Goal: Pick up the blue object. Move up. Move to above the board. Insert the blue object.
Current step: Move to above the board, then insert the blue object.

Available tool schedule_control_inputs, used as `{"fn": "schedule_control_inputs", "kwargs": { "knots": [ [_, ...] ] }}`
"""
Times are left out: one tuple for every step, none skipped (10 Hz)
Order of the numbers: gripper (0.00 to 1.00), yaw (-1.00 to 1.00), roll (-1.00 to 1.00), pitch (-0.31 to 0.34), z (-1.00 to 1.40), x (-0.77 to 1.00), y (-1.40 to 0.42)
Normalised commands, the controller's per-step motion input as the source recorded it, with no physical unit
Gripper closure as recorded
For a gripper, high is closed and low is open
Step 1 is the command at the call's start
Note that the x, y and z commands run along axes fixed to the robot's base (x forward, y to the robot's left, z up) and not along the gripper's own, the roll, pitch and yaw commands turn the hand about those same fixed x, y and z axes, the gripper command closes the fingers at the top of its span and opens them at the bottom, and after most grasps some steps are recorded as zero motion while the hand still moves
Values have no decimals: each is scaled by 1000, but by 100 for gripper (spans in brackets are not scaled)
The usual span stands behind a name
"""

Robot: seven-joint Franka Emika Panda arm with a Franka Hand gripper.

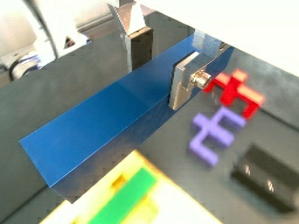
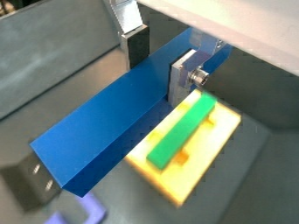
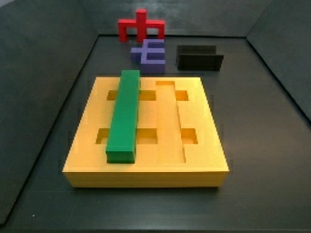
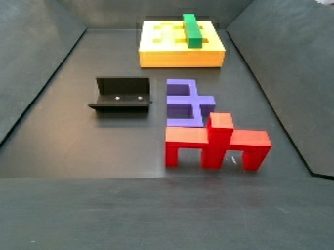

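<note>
Blue object [image 1: 100, 127], a smooth straight bar, is pinched between your gripper's [image 1: 162, 59] silver fingers [image 1: 187, 77], high above the grooved yellow board [image 2: 205, 149].

Lab test rig; dark walled bin [image 3: 261, 64]; fixture [image 4: 120, 96].

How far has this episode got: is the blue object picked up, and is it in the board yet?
Picked up: in both wrist views the gripper is shut on the blue object, held above the floor. Under way: in a wrist view the board lies below the bar. Left: insertion; in a side view only the green bar sits in the board.
</note>
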Motion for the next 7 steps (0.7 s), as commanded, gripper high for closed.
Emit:
{"fn": "schedule_control_inputs", "kwargs": {
  "knots": [
    [100, 4, 19, 160, 213, 843, -1400],
    [100, 10, 67, 186, 72, 304, -401],
    [100, 0, 49, -26, -240, 0, -51],
    [100, 0, 59, -160, -803, 86, -129],
    [100, 14, 0, -174, -911, 49, -220],
    [100, 0, 40, -159, -954, 20, -183],
    [100, 17, 81, -161, -900, 97, -126]
  ]
}}
